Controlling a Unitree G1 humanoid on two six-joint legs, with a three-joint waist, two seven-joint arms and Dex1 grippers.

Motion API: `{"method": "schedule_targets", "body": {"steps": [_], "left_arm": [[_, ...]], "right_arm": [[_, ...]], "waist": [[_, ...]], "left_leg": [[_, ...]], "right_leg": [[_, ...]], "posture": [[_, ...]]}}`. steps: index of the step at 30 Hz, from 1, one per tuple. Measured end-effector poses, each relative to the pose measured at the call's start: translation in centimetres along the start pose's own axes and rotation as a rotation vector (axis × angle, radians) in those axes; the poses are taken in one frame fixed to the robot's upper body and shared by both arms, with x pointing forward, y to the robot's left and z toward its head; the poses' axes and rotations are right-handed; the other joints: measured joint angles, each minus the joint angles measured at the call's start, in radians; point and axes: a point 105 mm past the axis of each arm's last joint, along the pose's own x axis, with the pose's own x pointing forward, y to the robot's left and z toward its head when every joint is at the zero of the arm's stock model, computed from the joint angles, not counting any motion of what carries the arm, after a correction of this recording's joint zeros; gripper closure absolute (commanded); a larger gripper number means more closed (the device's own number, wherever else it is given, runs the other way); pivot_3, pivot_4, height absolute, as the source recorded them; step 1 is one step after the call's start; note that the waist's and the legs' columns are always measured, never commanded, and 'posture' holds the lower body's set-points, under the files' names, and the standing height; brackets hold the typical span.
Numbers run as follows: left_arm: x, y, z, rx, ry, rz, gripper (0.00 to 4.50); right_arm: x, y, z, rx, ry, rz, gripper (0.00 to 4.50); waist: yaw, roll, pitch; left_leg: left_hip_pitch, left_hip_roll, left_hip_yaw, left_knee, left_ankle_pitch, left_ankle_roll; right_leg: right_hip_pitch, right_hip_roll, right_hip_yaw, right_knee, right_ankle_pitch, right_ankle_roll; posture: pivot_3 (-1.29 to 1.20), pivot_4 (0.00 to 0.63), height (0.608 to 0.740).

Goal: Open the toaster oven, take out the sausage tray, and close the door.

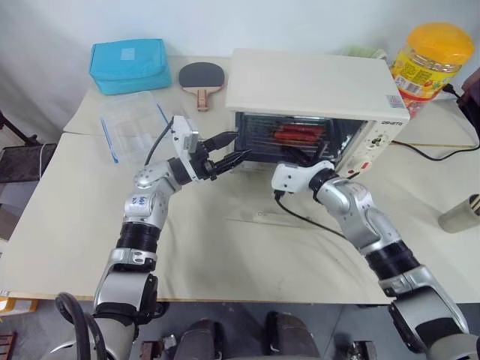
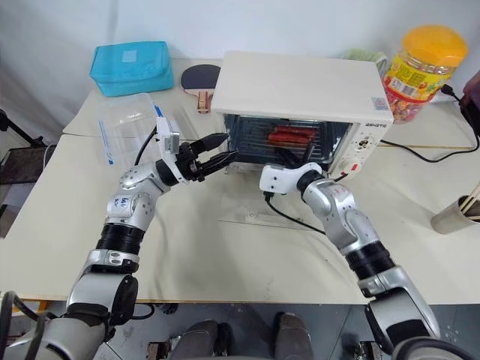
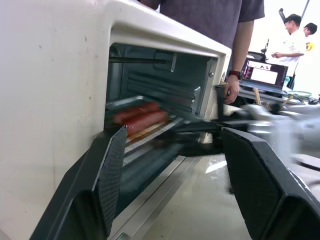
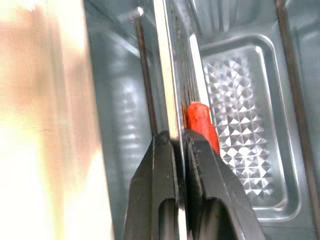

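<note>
Red sausages (image 2: 292,136) on sausage tray (image 3: 150,131)

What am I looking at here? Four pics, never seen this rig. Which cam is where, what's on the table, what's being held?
It is a two-armed humanoid robot at a table. The two wide pictures come from its head, looking down over both arms. The other two come from cameras on each wrist, looking along that arm's jaws.

On the table: the toaster oven with its door folded down flat, a clear plastic container, a blue pouch, a paddle, a yellow-lidded jar and a cup.

The right gripper has shut its jaws on the edge of the sausage tray inside the oven. The left gripper hangs open by the opening, holding nothing. People stand in the background.
</note>
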Motion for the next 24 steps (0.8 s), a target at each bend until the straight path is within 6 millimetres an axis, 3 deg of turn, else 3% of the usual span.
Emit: {"method": "schedule_targets", "body": {"steps": [15, 20, 24], "left_arm": [[0.3, 0.4, -0.4, -0.074, 0.015, 0.000, 1.31], [-1.3, 0.5, -0.2, -0.174, 0.061, 0.031, 1.31], [-3.8, -0.4, -1.5, -0.376, 0.188, 0.067, 1.31]], "right_arm": [[-6.3, 1.3, 2.6, 0.032, 0.008, 0.045, 4.45], [-7.4, 1.4, 3.4, 0.011, -0.003, 0.044, 4.45], [-8.4, 2.0, 3.3, -0.010, 0.002, 0.078, 4.45]], "waist": [[0.026, 0.000, 0.000], [0.022, 0.000, 0.000], [0.023, 0.000, 0.000]], "left_leg": [[0.000, -0.001, 0.000, 0.004, 0.001, 0.000], [0.001, -0.001, 0.001, 0.004, 0.002, 0.000], [0.001, 0.000, 0.000, 0.003, 0.002, 0.000]], "right_leg": [[0.001, 0.000, 0.001, 0.001, 0.000, 0.000], [0.001, 0.000, 0.002, 0.002, 0.000, 0.000], [0.001, 0.000, 0.002, 0.001, 0.000, 0.000]], "posture": [[0.00, 0.150, 0.740], [0.00, 0.150, 0.740], [0.00, 0.150, 0.740]]}}
